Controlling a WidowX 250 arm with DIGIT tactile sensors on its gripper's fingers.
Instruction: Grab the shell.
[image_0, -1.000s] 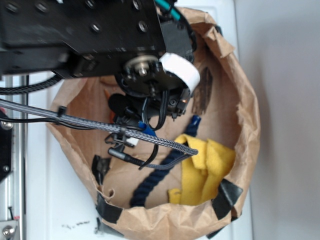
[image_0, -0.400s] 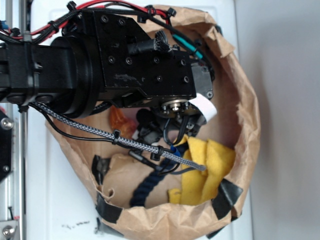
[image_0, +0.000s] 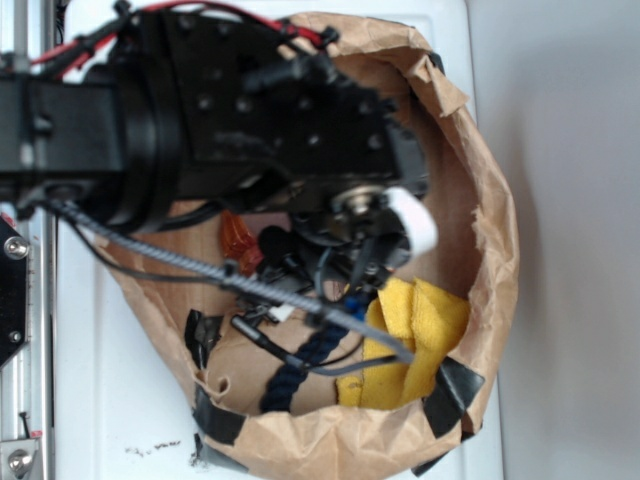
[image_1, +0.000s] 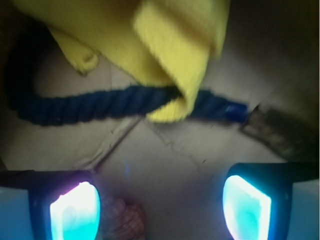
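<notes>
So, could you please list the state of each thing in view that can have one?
gripper: open, fingers spread wide, holding nothing
shell: lying on the bag floor beside one finger, not grasped
yellow cloth: crumpled, draped over the rope
dark blue rope: lying loosely curved, partly under the cloth
bark-like strip: lying flat
paper bag: open, rim rolled down and torn

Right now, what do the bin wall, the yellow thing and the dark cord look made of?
Bin wall: brown kraft paper, matte, creased with torn edges, black tape at the rim. Yellow thing: soft cloth, probably fleece or felt, since it folds limply and looks fuzzy. Dark cord: navy twisted fibre rope with visible strand spirals. The blur leaves the finer texture open.
</notes>
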